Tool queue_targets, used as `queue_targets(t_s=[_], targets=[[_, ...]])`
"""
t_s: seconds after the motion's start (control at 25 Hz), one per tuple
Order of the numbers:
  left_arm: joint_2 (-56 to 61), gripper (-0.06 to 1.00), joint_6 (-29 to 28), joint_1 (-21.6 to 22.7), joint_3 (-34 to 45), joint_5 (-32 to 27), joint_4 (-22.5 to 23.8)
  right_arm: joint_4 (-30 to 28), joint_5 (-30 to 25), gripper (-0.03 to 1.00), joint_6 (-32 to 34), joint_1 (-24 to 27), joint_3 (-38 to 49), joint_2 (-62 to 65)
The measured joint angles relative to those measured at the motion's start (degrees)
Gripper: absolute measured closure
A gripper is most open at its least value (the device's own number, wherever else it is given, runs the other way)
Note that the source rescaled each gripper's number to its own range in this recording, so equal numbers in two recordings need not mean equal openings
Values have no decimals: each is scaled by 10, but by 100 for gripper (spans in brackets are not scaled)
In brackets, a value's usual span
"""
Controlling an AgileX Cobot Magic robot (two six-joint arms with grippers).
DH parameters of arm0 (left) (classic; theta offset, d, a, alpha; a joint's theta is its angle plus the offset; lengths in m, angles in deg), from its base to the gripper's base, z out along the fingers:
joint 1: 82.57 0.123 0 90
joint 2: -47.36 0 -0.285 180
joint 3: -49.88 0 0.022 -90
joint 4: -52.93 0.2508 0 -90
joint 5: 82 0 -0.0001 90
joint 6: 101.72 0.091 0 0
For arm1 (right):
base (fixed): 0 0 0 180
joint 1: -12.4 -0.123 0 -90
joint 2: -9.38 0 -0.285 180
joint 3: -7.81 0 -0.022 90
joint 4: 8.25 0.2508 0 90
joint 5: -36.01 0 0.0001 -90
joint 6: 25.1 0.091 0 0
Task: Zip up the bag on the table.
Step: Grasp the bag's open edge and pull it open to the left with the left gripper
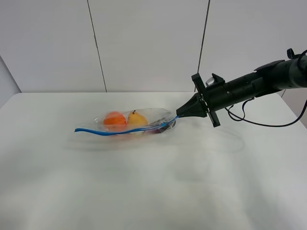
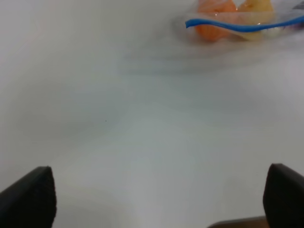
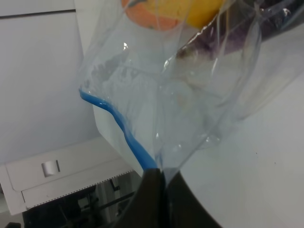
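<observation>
The clear bag (image 1: 136, 122) lies mid-table on the white table (image 1: 144, 191), with an orange item (image 1: 115, 120), a yellow item (image 1: 137, 118) and a dark item (image 1: 158, 128) inside. Its blue zip strip (image 1: 110, 132) runs along the near edge. My right gripper (image 1: 178, 116) is shut on the strip's right end. In the right wrist view my right gripper (image 3: 159, 178) pinches the blue zip strip (image 3: 124, 129) at the corner of the bag (image 3: 190, 95). My left gripper (image 2: 159, 199) stands open over bare table, and the bag (image 2: 237, 12) lies far ahead of its fingers (image 2: 33, 197).
The right arm's black cable (image 1: 261, 123) droops onto the table at the far right. A grey panelled wall (image 1: 144, 43) rises behind the table's far edge. A white cabinet (image 3: 61, 175) shows beyond the table edge in the right wrist view.
</observation>
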Motion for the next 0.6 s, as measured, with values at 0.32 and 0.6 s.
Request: queue_targets(t_s=[0.32,0.6], targets=[[-158,-6,19,0,-93,93,0,1,0,97,0,0,0,0],[-411,-6,197,0,-163,220,-66,1,8,97,0,0,0,0]])
